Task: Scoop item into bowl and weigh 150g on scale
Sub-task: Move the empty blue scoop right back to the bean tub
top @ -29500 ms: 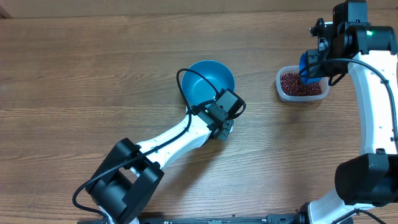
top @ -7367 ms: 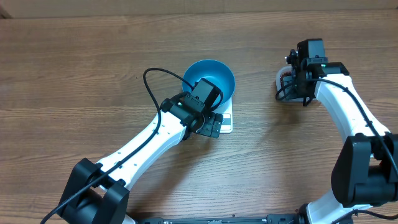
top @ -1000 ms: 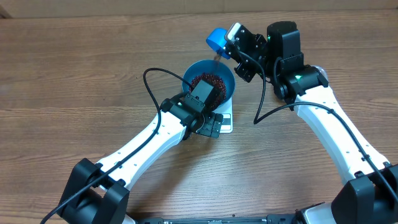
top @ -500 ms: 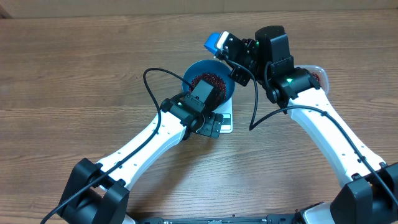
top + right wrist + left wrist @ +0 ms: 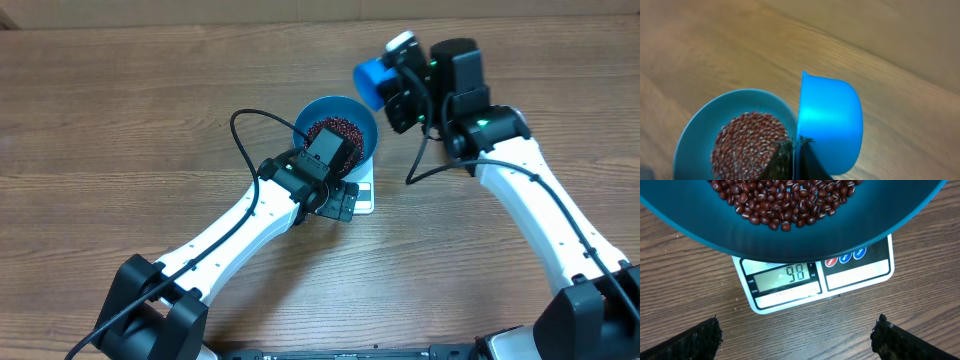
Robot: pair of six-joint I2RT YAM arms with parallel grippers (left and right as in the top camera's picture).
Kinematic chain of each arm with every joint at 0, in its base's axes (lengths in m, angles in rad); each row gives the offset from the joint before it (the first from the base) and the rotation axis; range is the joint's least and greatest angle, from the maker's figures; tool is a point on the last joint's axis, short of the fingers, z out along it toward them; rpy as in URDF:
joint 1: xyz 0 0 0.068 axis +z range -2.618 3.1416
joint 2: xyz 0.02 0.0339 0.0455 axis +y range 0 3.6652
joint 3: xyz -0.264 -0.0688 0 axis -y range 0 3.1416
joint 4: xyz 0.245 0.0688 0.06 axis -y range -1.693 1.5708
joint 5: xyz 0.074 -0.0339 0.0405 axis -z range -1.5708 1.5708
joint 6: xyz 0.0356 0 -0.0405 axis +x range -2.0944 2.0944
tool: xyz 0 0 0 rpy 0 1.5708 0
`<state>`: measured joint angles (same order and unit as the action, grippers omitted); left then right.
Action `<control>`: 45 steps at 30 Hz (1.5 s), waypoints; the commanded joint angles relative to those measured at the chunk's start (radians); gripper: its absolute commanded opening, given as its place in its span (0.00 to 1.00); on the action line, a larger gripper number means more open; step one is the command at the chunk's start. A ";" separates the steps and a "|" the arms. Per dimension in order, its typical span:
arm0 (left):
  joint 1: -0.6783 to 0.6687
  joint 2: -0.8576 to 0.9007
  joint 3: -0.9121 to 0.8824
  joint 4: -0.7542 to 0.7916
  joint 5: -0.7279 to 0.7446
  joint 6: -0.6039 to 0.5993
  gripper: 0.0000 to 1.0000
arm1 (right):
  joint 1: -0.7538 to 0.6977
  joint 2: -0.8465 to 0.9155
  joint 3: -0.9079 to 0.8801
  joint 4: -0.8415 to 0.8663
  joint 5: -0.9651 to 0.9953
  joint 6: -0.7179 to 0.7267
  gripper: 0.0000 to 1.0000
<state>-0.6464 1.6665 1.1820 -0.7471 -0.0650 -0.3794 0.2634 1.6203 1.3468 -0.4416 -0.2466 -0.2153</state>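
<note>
The blue bowl (image 5: 366,140) stands on the white scale (image 5: 364,198) and holds a heap of red-brown beans (image 5: 338,129). In the left wrist view the bowl (image 5: 790,240) overhangs the scale (image 5: 860,275), whose display reads 98. My left gripper (image 5: 797,342) hangs open over the wood just in front of the scale, with nothing between its fingers. Up and to the right of the bowl, my right gripper (image 5: 399,82) is shut on the rim of a small blue scoop (image 5: 372,80). The scoop (image 5: 832,120) is tipped on its side, its mouth turned towards the bowl (image 5: 692,132).
The left arm (image 5: 250,225) stretches from the lower left to the bowl, with a black cable (image 5: 240,135) looping beside it. The right arm (image 5: 540,215) comes in from the lower right. The table's far edge (image 5: 200,14) runs along the top.
The right gripper has carried the scoop leftwards, from the tub of beans to a spot up and to the right of the bowl. The left gripper has risen a little and opened; the bowl and scale have not moved.
</note>
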 commanded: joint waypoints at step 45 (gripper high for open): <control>0.005 0.004 -0.005 0.000 -0.013 -0.003 1.00 | -0.305 -0.034 0.034 -0.571 0.254 0.246 0.04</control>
<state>-0.6464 1.6665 1.1820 -0.7471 -0.0650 -0.3790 -0.0341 1.6199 1.3537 -1.0126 -0.0868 0.0235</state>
